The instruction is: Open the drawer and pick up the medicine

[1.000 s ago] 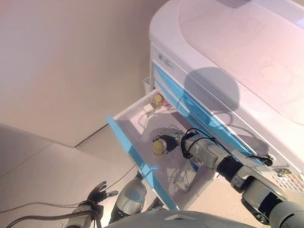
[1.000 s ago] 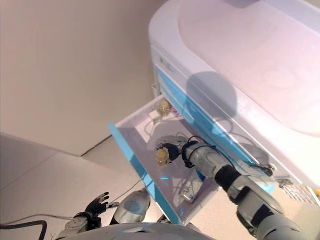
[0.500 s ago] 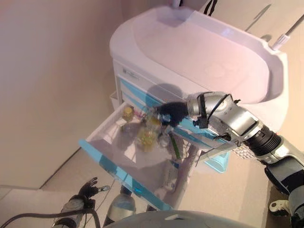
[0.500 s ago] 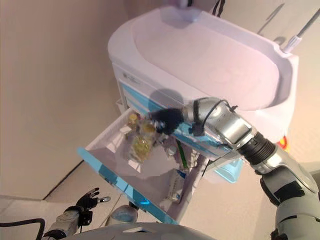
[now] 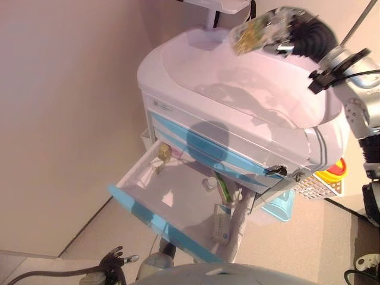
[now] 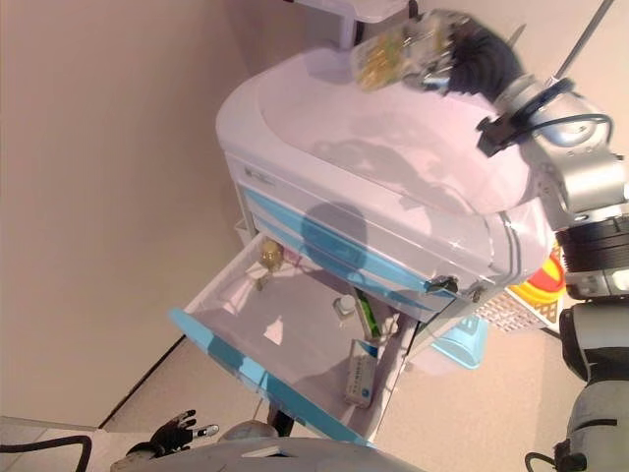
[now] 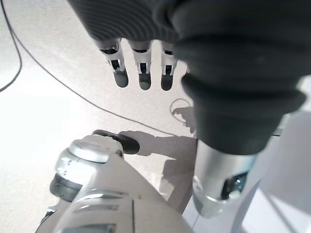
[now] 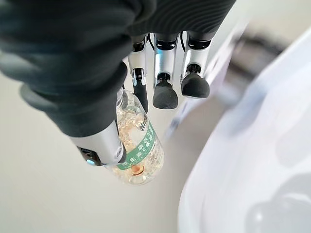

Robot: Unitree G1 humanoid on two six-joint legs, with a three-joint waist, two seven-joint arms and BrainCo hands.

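The right hand held the medicine bottle with curled fingers, at one o'clock above the cart. A loose pinch could drop it. The left hand hung open.

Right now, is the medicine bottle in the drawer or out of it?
Out. The right hand holds the medicine bottle high above the cart top; the drawer hangs open below, two other bottles inside.

I count one white cart with one open drawer. Three bottles: one in my right hand, namely the medicine bottle, one gold-capped bottle and one small white-capped one in the drawer. One boxed tube, one green stick, one blue bin.
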